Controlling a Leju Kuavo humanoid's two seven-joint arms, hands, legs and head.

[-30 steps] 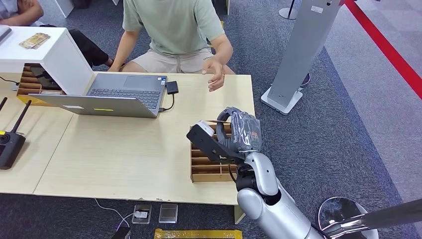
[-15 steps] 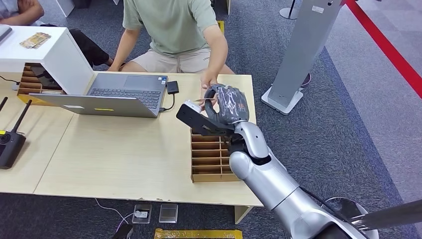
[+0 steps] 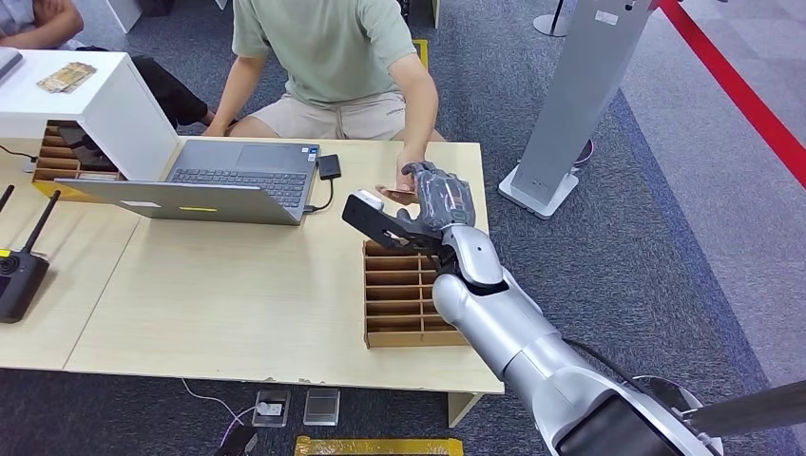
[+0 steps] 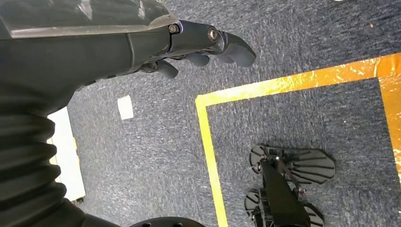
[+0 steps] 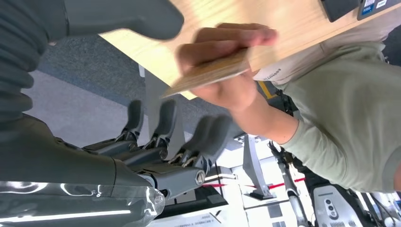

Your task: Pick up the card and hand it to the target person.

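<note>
The tan card (image 5: 208,73) is pinched in the hand (image 5: 222,45) of the person in a green shirt (image 3: 328,47) seated across the table. My right hand (image 3: 435,201) is stretched out over the table's far edge just beside that hand. In the right wrist view my thumb (image 5: 118,16) and fingers (image 5: 165,123) stand apart on either side of the card, not touching it. In the head view the card (image 3: 396,195) shows as a thin brown sliver at the person's fingertips. My left hand (image 4: 198,45) hangs over the carpet, fingers loosely extended, holding nothing.
A wooden slotted card box (image 3: 399,294) sits under my right forearm on the light wood table (image 3: 219,285). An open laptop (image 3: 228,176) and a white stand (image 3: 105,104) are at the back left, and a black radio unit (image 3: 19,275) is at the left edge. A grey kiosk (image 3: 570,104) stands at the right.
My right arm rose from over the card box and reached toward the person. The person's hand came down to meet it and now grips the card, and my fingers have parted from it.
</note>
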